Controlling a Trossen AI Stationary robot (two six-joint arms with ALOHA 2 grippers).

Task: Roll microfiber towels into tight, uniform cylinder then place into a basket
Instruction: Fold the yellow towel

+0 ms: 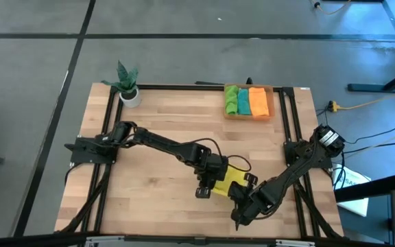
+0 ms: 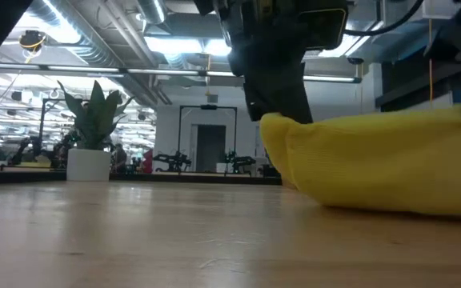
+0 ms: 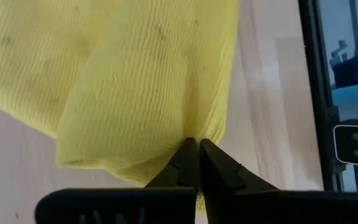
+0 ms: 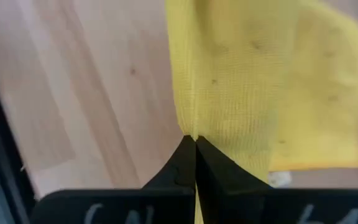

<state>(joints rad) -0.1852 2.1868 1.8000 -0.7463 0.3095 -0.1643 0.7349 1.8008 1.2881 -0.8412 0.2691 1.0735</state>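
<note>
In the high view, the yellow towel (image 1: 229, 177) lies at the lower centre of the frame on the wooden table (image 1: 163, 127), partly folded over itself (its edges are bunched rather than flat). The left gripper (image 1: 214, 180) reaches in from the left and sits on the towel's left side; in its wrist view the two fingers are pinched together on a fold of the yellow cloth (image 3: 148, 87). The right gripper (image 1: 244, 192) comes from the lower right and meets the towel's lower right edge; its fingers are likewise closed on a yellow edge (image 4: 229, 81).

The basket (image 1: 249, 116) sits at the upper right of the table, holding the green towel (image 1: 232, 101), the teal towel (image 1: 243, 101) and the orange towel (image 1: 258, 101) side by side. A potted plant (image 1: 128, 82) stands at the table's upper left corner.

In the low view the yellow towel (image 2: 382, 164) fills the right side, a dark arm above it.
</note>
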